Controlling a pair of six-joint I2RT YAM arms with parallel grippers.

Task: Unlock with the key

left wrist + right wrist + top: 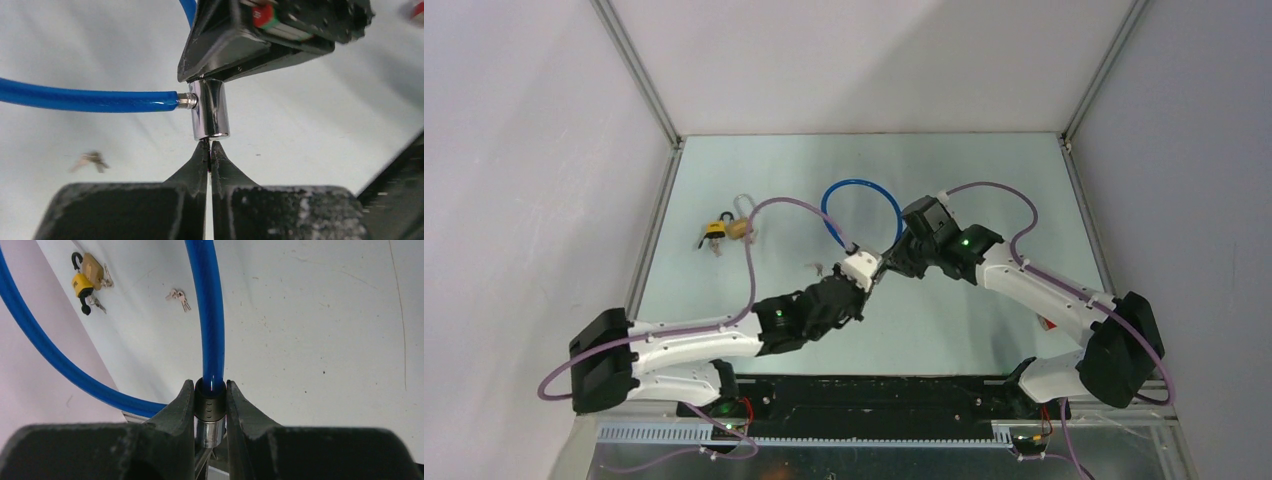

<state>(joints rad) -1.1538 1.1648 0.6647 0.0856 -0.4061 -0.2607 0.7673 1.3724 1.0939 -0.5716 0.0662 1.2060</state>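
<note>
The lock barrel [210, 110] is held above the table [325, 315], near its middle, with the blue cable [90, 100] leaving its side. Your right gripper [210, 390] clamps the barrel's dark upper section, jaws parted only by its width. Your left gripper [209, 147] is pressed fully closed, tips touching the barrel's end face. Whether a key sits pinched between them cannot be told. For the turn, line the left wrist up with the barrel's axis, twist gently, and let the right grip resist. Two padlocks [87, 275] and loose keys [179, 297] lie well apart.
</note>
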